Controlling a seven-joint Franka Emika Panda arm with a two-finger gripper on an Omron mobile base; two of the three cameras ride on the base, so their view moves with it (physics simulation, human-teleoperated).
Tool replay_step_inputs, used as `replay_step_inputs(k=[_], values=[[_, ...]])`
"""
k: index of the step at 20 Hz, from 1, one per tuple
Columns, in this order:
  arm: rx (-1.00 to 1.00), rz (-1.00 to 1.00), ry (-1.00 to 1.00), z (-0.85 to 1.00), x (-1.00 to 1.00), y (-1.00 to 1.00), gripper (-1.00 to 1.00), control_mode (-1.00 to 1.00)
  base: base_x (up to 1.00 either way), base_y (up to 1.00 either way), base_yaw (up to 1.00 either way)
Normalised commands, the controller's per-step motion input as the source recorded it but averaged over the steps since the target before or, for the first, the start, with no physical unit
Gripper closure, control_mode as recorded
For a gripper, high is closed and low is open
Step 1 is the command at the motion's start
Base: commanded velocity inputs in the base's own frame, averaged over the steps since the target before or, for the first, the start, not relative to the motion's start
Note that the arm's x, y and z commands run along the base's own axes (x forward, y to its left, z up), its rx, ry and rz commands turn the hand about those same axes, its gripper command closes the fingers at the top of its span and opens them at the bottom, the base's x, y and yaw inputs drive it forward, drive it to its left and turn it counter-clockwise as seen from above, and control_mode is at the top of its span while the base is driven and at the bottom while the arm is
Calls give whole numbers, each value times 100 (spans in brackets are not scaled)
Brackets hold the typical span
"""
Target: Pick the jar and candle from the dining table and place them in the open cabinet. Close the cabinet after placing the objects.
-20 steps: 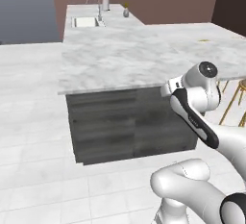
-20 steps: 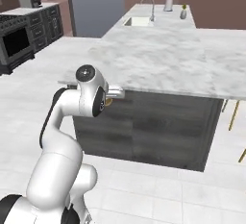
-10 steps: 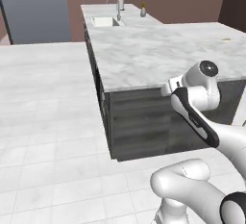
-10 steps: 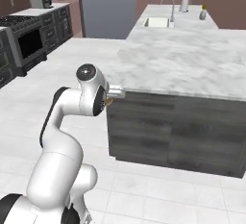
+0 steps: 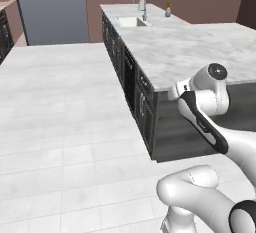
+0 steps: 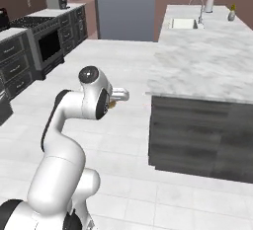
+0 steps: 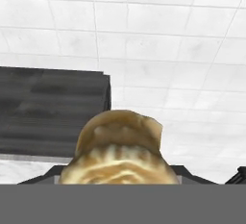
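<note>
Carrying golden-tan jar, clenched in gripper (image 7: 120,182) tucked by arm, past grey-veined marble counter (image 6: 207,66); best keep wrist level, drive smooth, no jerks till cabinet reached.

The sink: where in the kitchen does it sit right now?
The sink is sunk into the far end of the marble counter, with the faucet beside it.

One jar (image 7: 119,153), one faucet (image 5: 142,5), one oven (image 6: 49,49).
</note>
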Motion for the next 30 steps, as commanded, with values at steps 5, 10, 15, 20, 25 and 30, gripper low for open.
replay_step_inputs(k=[5, 10, 15, 20, 25, 30], values=[[0, 0, 0, 0, 0, 0, 100, 100, 25, 100, -4], [0, 0, 0, 0, 0, 0, 100, 100, 87, 100, -2], [0, 0, 0, 0, 0, 0, 100, 100, 100, 100, 0], [0, 0, 0, 0, 0, 0, 100, 100, 100, 74, 5], [0, 0, 0, 0, 0, 0, 100, 100, 100, 2, 25], [0, 0, 0, 0, 0, 0, 100, 100, 100, 0, 25]])
